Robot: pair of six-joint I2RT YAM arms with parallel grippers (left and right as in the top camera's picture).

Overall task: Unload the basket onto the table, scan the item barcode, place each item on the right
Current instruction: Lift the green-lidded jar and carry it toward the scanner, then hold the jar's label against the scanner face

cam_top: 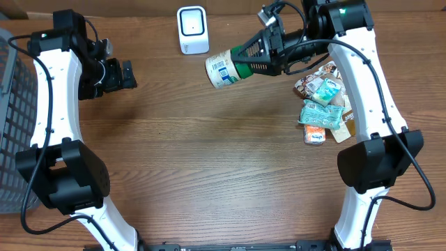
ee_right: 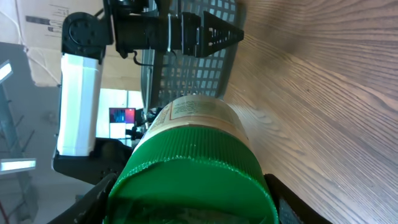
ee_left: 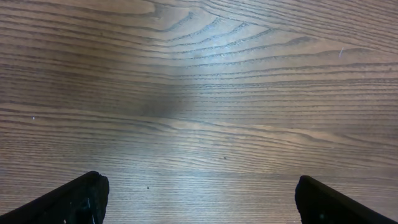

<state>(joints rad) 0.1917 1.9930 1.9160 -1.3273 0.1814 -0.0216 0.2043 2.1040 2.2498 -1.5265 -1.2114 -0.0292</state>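
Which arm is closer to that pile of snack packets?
Right. The right gripper, holding a green-lidded jar, is close beside the packets; the left gripper is open far across the table.

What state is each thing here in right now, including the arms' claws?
jar: closed, held sideways above the table.
right gripper: shut on the jar.
left gripper: open, empty.
scanner: upright, apart from the jar.
packets: piled on the table.

Wood-grain desk [cam_top: 209,153], smooth, faint sheen. Paper-labelled jar [cam_top: 221,70], ribbed green plastic lid [ee_right: 193,180]. Smooth white plastic scanner [cam_top: 192,29]. Grey plastic mesh basket [cam_top: 14,118]. Glossy crinkled packets [cam_top: 324,104].
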